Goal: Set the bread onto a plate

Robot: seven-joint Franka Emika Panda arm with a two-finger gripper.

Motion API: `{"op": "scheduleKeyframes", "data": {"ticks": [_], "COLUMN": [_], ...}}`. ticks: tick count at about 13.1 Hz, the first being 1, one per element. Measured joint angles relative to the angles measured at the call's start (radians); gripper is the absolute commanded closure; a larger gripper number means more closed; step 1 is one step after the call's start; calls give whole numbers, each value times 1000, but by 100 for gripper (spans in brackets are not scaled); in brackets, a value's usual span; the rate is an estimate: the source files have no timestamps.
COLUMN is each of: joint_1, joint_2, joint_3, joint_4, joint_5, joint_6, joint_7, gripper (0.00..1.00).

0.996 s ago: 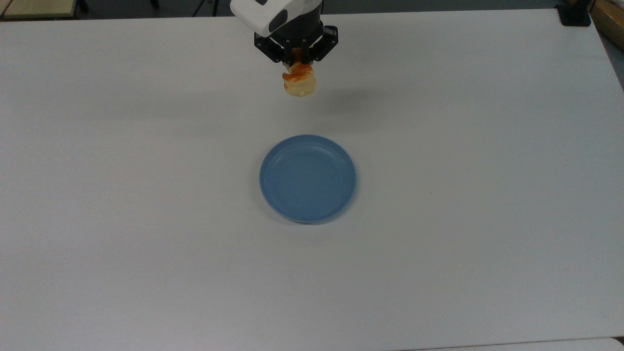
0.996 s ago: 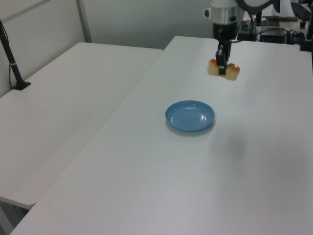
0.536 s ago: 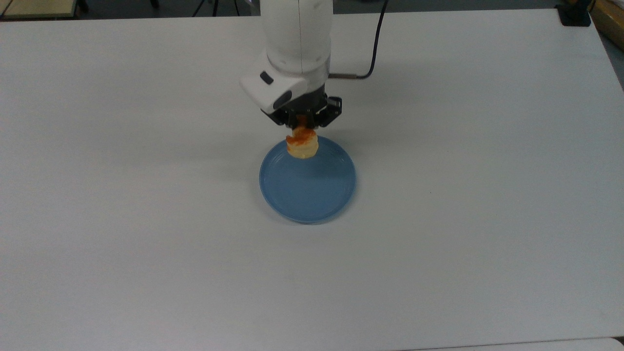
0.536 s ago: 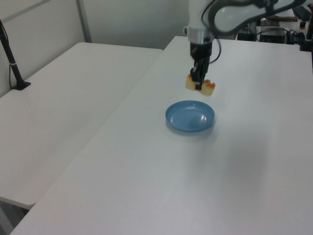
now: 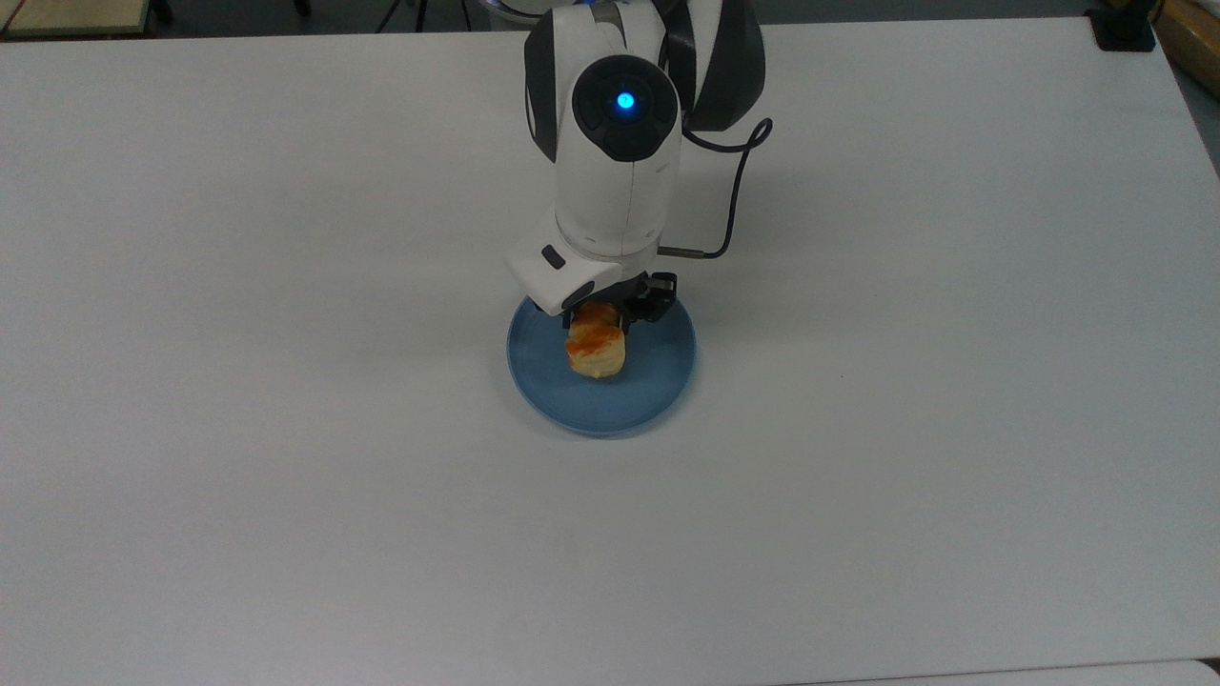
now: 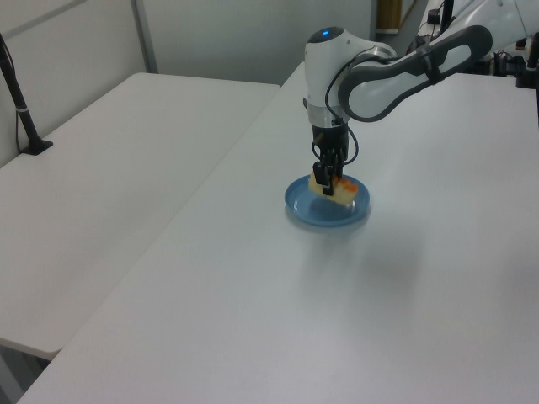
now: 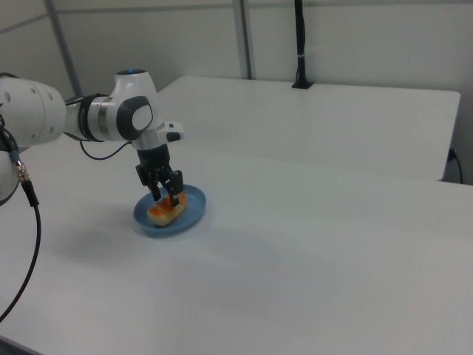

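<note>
**A:** What is changing compared with a second ago?

**B:** The arm is reaching much farther out over the surface (image 5: 286, 476). A second ago the end effector (image 5: 602, 322) was hanging near the far edge in the top view, with the bread (image 5: 597, 349) well apart from the plate (image 5: 658, 391). Half a second ago it was holding the bread above the plate's far rim. Now the bread is sitting low inside the plate's outline, and the white wrist housing is covering part of the plate's far rim in the top view. The plate itself is lying where it lay before.

**A:** And the end effector, is it letting go?

**B:** Yes, it is opening. In the right view the two dark fingers (image 7: 177, 186) are pointing straight down and straddling the bread (image 7: 165, 211) across its narrow middle, so both ends are sticking out past them. The opening is wider than the bread.

**A:** Is the bread touching the plate?

**B:** I cannot tell. In the left view the bread (image 6: 333, 190) is showing right against the blue plate (image 6: 303, 207), slightly tilted, but whether its underside is resting there or hanging just above is not clear. In the right view it is lying over the middle of the plate (image 7: 194, 209), with the orange top facing up.
</note>
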Motion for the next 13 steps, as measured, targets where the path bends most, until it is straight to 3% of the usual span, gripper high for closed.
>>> {"op": "scheduleKeyframes", "data": {"ticks": [6,9,13], "joint_1": [1,-14,-63], "joint_2": [-9,-140,-313], "joint_3": [0,-4,-7], "joint_4": [27,30,13], "joint_5": [-1,-1,-2], "joint_6": [0,-42,-250], "joint_7": [63,68,65], "gripper": [0,0,0]}}
